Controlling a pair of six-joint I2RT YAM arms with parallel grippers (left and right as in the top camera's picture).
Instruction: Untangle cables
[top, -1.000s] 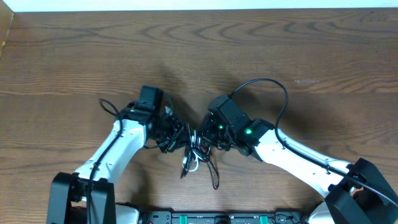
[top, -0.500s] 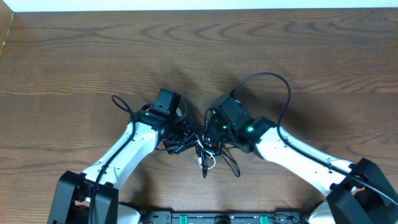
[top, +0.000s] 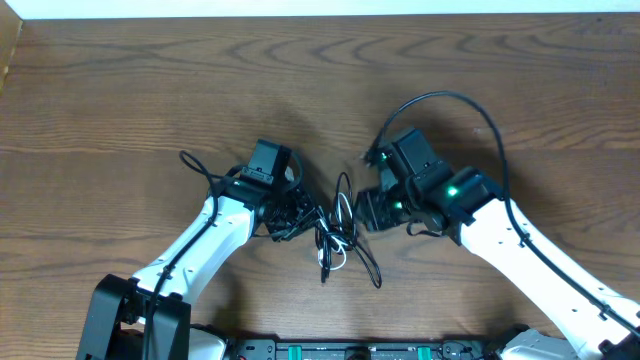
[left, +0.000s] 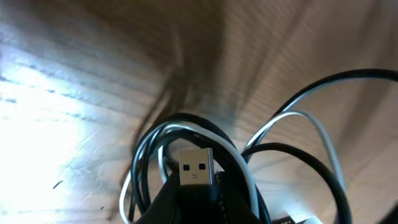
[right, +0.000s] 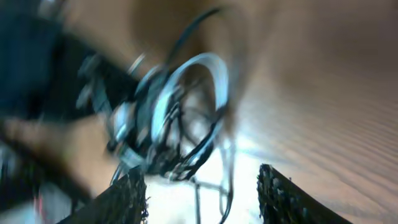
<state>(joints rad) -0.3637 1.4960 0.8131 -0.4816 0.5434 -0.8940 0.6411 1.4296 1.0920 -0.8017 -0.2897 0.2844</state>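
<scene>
The cables (top: 338, 234), a small tangle of black cords and one white cord, hang over the wooden table between my two grippers. My left gripper (top: 300, 218) is at the tangle's left side. In the left wrist view it (left: 198, 202) is shut on a silver USB plug end (left: 198, 167), with black cord loops (left: 348, 78) and the white cord (left: 311, 118) curling round it. My right gripper (top: 363, 212) stands just right of the tangle. It (right: 202, 199) is open, its fingers (right: 280, 196) empty, and the blurred cable bundle (right: 168, 124) lies ahead of them.
The right arm's thick black wire (top: 455, 100) arcs behind its wrist, and the left arm's wire (top: 195, 165) loops beside the left wrist. The brown table (top: 150, 80) reaches a pale far edge. A black equipment bar (top: 350, 350) runs along the near edge.
My right gripper has opened, let go of the cables and drawn back to the right. The left gripper first carried the tangle to the right, then held still.
</scene>
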